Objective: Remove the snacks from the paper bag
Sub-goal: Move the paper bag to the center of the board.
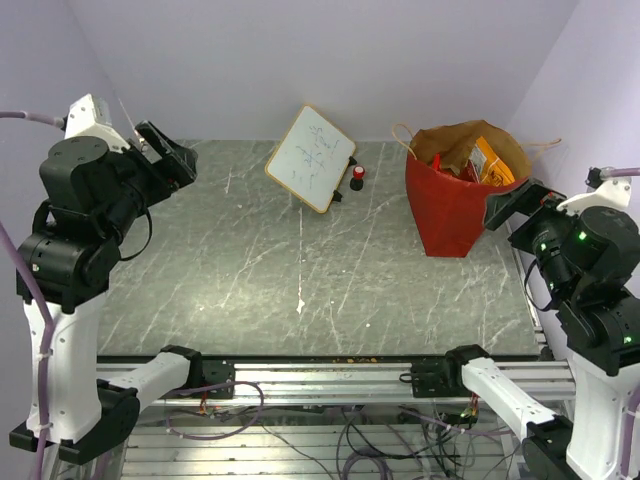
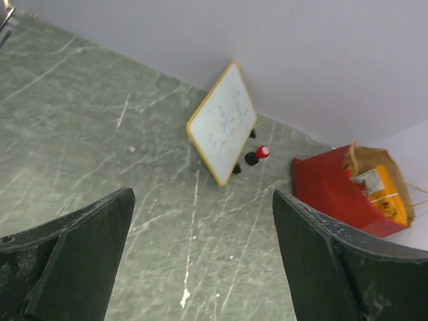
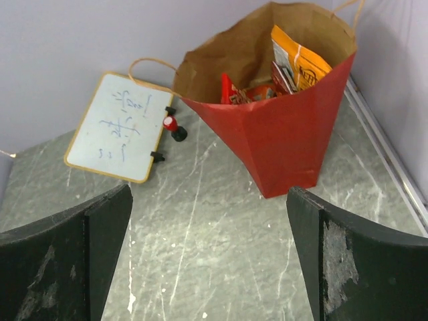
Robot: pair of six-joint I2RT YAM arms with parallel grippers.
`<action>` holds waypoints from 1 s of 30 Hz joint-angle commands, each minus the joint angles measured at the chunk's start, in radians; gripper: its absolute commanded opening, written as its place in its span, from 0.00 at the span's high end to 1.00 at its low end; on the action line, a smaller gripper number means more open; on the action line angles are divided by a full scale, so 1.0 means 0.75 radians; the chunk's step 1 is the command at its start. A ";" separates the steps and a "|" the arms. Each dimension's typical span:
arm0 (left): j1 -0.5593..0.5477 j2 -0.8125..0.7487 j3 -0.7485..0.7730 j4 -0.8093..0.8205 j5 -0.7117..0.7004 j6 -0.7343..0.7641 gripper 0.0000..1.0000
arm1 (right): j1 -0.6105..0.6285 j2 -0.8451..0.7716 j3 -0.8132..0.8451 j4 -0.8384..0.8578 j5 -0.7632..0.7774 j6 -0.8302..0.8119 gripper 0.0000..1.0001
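Arm on the left is raised over the left side of the grey veined table (image 1: 250, 280). The left gripper (image 1: 165, 155) is spread wide, and it holds nothing between its fingers, with the tabletop, whiteboard, bottle and bag beyond them through its wrist camera.

Toward the back, near the middle, a white whiteboard (image 1: 312, 158) with a tan frame stands tilted, blue scribbles on its face. Just beside its right edge is a small red-and-black bottle (image 1: 357, 177); a second dark piece by it is too small for me to make out.

Right of that, at the back right, the paper bag (image 1: 450, 215) stands upright with its mouth open. The snacks (image 3: 297, 57) are inside: one orange packet stands tall against the brown lining, with red ones lower down.

The right gripper (image 1: 515, 205) hangs just beside the bag's right side, fingers wide and holding nothing.
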 commanded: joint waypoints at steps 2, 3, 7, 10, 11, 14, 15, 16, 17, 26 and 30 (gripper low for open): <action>0.050 -0.021 -0.063 -0.100 0.005 0.021 0.06 | -0.008 0.001 -0.042 -0.108 0.090 0.057 0.00; 0.057 -0.021 -0.073 -0.109 0.009 0.023 0.06 | -0.008 0.008 -0.046 -0.119 0.102 0.067 0.00; 0.080 -0.019 -0.118 -0.130 0.045 0.028 0.06 | -0.010 0.064 -0.063 -0.200 0.189 0.128 0.00; 0.093 -0.019 -0.157 -0.131 0.084 0.018 0.06 | -0.011 0.126 -0.068 -0.218 0.235 0.121 0.00; 0.096 -0.019 -0.171 -0.132 0.092 0.012 0.06 | -0.012 0.148 -0.067 -0.214 0.247 0.113 0.00; 0.105 -0.015 -0.214 -0.143 0.111 0.003 0.06 | -0.013 0.220 -0.070 -0.171 0.247 0.042 0.00; 0.107 -0.010 -0.222 -0.151 0.117 0.003 0.06 | -0.014 0.249 -0.074 -0.154 0.241 0.020 0.00; 0.108 -0.006 -0.223 -0.163 0.121 0.004 0.06 | -0.014 0.278 -0.075 -0.134 0.225 -0.002 0.00; 0.109 0.000 -0.221 -0.175 0.125 0.006 0.06 | -0.015 0.303 -0.077 -0.097 0.208 -0.029 0.00; 0.117 -0.021 -0.274 -0.205 0.202 -0.021 0.07 | -0.019 0.544 -0.141 0.347 -0.197 -0.362 0.00; 0.118 -0.036 -0.320 -0.161 0.309 -0.072 0.07 | -0.021 0.738 -0.096 0.491 -0.310 -0.451 0.02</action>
